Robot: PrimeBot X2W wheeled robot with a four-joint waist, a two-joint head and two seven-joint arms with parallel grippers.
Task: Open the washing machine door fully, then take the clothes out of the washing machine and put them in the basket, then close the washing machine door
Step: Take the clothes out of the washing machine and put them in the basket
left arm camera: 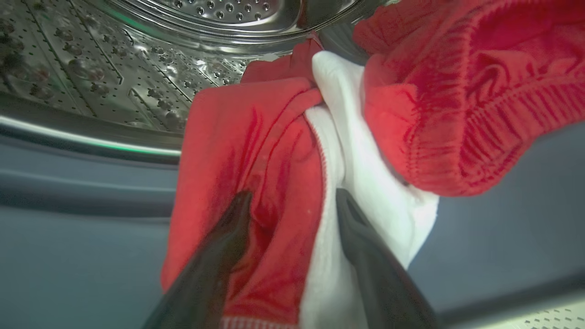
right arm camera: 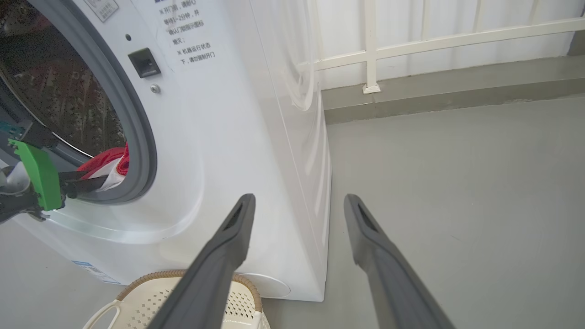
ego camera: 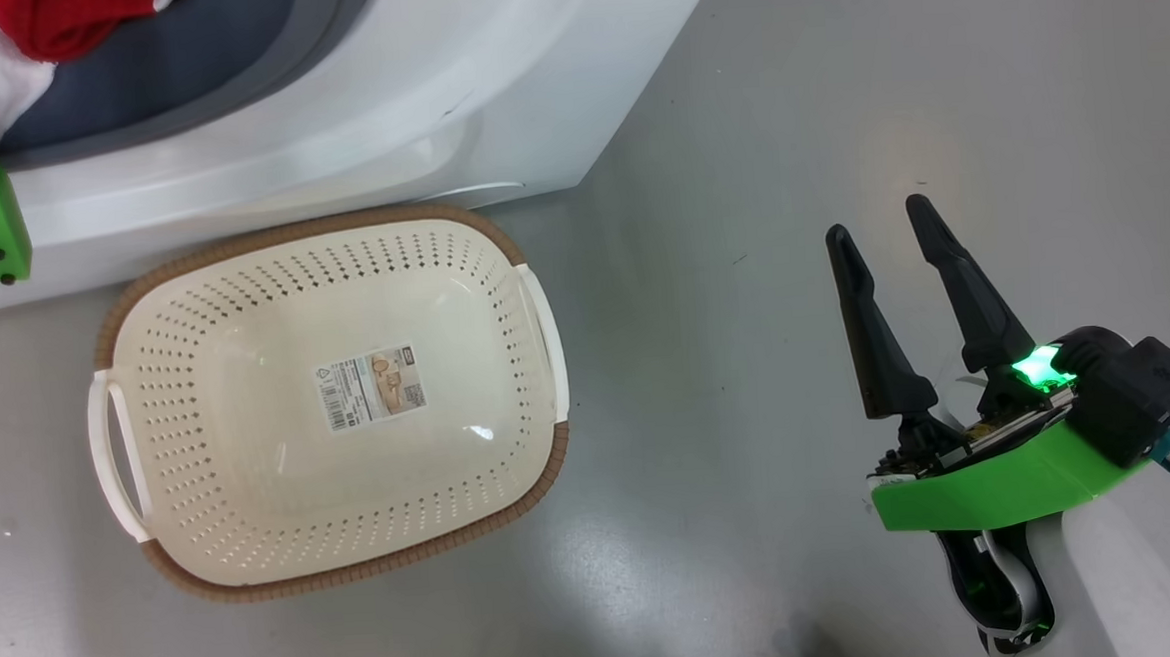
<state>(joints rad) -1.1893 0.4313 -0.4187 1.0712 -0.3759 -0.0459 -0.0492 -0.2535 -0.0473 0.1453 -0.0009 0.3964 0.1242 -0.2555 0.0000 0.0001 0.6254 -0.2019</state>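
Observation:
The clothes [left arm camera: 256, 137], red fabric with a white part, lie heaped at the mouth of the washing machine [right arm camera: 219, 137], over its grey rubber ring [left arm camera: 68, 205]. My left gripper [left arm camera: 292, 201] is open, its two dark fingers pressed into the heap with a red fold between them. The perforated steel drum [left arm camera: 91, 59] shows behind. From the right wrist view the left gripper [right arm camera: 98, 180] reaches into the opening at the clothes [right arm camera: 107, 160]. The cream basket [ego camera: 339, 226] stands on the floor before the machine, nothing in it. My right gripper [ego camera: 875, 218] hangs open over bare floor, right of the basket. The washing machine door is out of view.
Grey floor stretches to the right of the washing machine [ego camera: 333, 111]. A white railing [right arm camera: 411, 45] and a low grey kerb run along the far wall. The basket's brown rim [right arm camera: 151, 278] sits just under the machine's front.

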